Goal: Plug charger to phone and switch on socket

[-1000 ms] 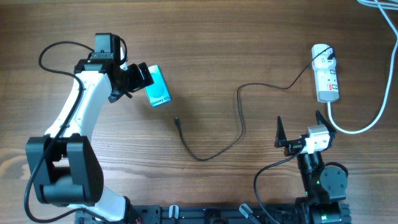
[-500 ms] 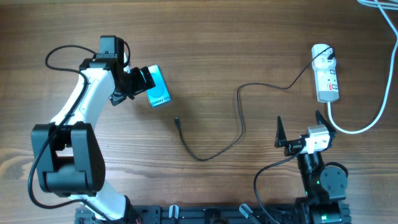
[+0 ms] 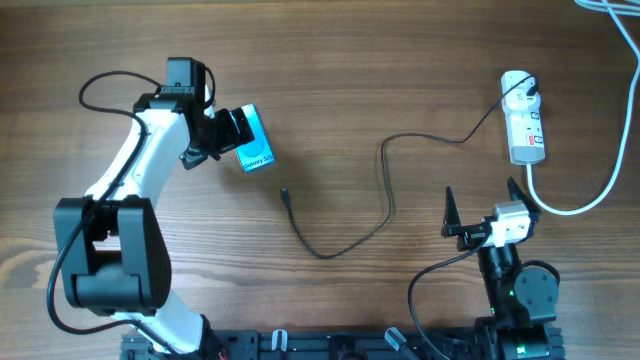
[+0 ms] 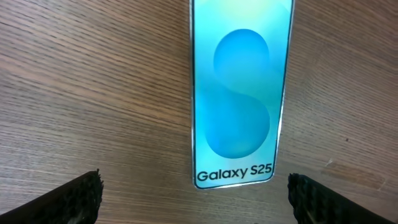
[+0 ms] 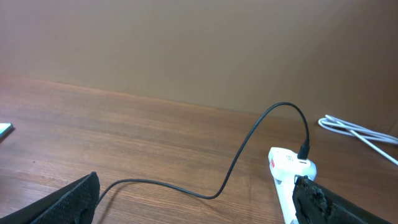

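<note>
While left pincer (image 4: 198,200) and right pincer (image 5: 196,202) gape empty | phone (image 4: 239,93) flat on wood-grain table (image 4: 93,93) | tan wall (image 5: 186,43)

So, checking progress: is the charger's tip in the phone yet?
Out. The charger's tip lies on the table, apart from the phone, whose Galaxy end has nothing attached.

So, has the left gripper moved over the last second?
Yes. The left gripper has shifted right, further over the phone, which has not moved.
</note>
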